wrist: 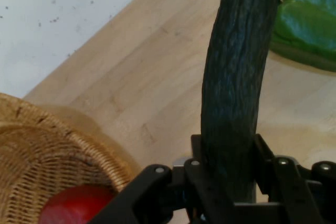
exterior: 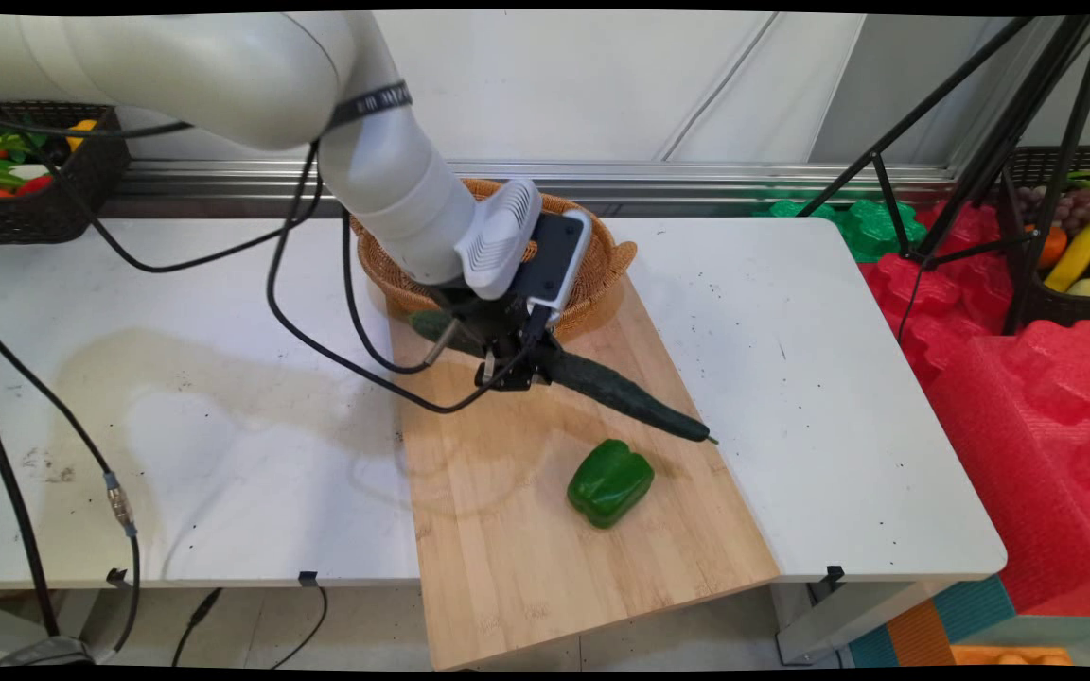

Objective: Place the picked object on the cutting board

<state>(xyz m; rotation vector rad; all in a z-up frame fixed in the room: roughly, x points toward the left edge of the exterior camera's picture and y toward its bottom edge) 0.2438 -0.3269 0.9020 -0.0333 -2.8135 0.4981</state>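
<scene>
A long dark green cucumber (exterior: 621, 392) (wrist: 236, 77) is held slanted above the far part of the wooden cutting board (exterior: 526, 530) (wrist: 142, 93). My gripper (exterior: 510, 371) (wrist: 229, 174) is shut on the cucumber near its middle, fingers on either side of it. One end of the cucumber pokes out left of the hand, next to the wicker basket (exterior: 602, 274) (wrist: 47, 150). A green bell pepper (exterior: 609, 481) (wrist: 307, 19) rests on the board, nearer the front. Inside the basket lies a red round thing (wrist: 76, 205).
Black cables (exterior: 318, 331) hang from the arm over the table's left half. A dark basket of vegetables (exterior: 34, 180) stands at the back left. A tripod (exterior: 980, 142), red foam (exterior: 1028, 378) and a fruit basket (exterior: 1075, 255) are off the table's right edge.
</scene>
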